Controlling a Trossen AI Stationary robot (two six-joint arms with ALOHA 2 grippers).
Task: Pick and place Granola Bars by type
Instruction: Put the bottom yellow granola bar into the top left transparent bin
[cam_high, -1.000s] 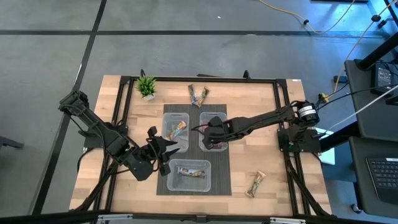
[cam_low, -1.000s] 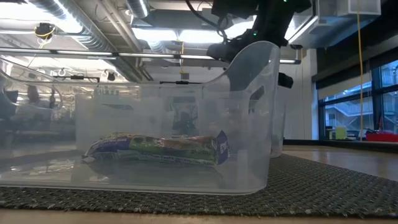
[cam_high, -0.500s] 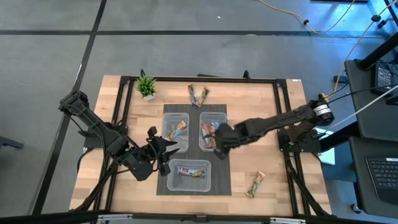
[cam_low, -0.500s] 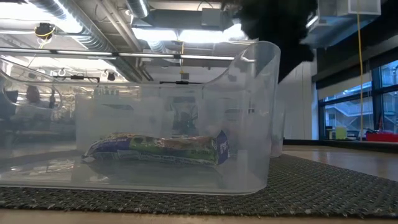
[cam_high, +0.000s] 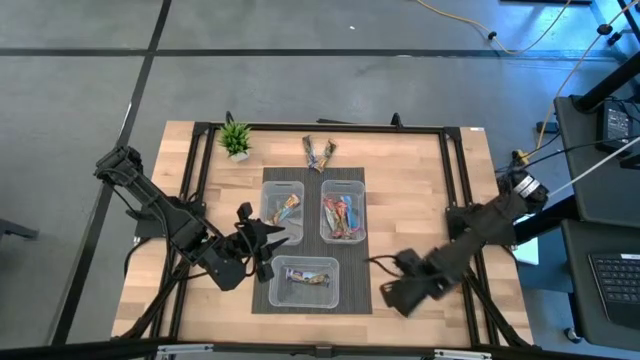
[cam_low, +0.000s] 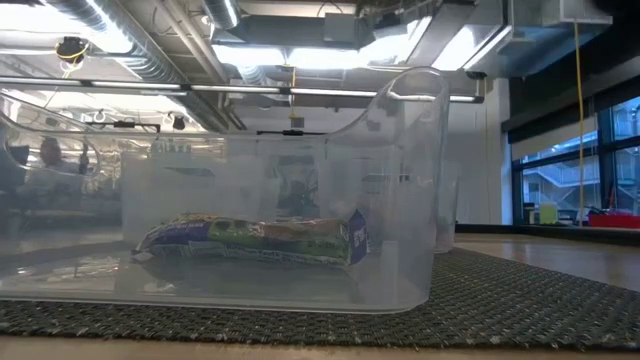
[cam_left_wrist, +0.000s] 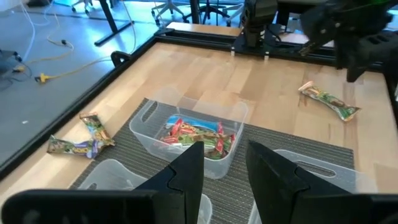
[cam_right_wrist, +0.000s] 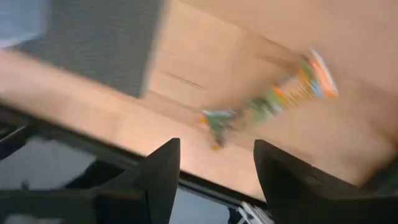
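The right tool (cam_high: 400, 296) is being held low over the near right part of the desk (cam_high: 410, 200), just beside the dark mat (cam_high: 355, 285), and it is covering a lone green-and-orange granola bar (cam_right_wrist: 273, 99) lying on the bare wood. In the right wrist view the two dark fingers (cam_right_wrist: 163, 171) are being shown spread apart with nothing between them, and the bar is lying beyond them, blurred.

The left tool (cam_high: 262, 243) is being kept over the left edge of the mat, next to the bins. In the left wrist view its fingers (cam_left_wrist: 189, 168) are being shown parted and empty.

Three clear bins are being carried by the mat. The far right bin (cam_high: 344, 187) is holding a heap of red-multicoloured bars (cam_high: 343, 215); the same heap (cam_left_wrist: 196, 135) is being seen past the left fingers. The far left bin (cam_high: 283, 185) is holding one brown-tan bar (cam_high: 287, 209). The near bin (cam_high: 305, 263) is holding a blue-white bar (cam_high: 305, 279), which is being shown lying flat behind the clear wall in the low view (cam_low: 250, 240).

Two more bars (cam_high: 318, 153) are lying crossed on the wood at the far edge of the desk, beyond the bins. A small green plant (cam_high: 236, 138) is standing at the far left corner.
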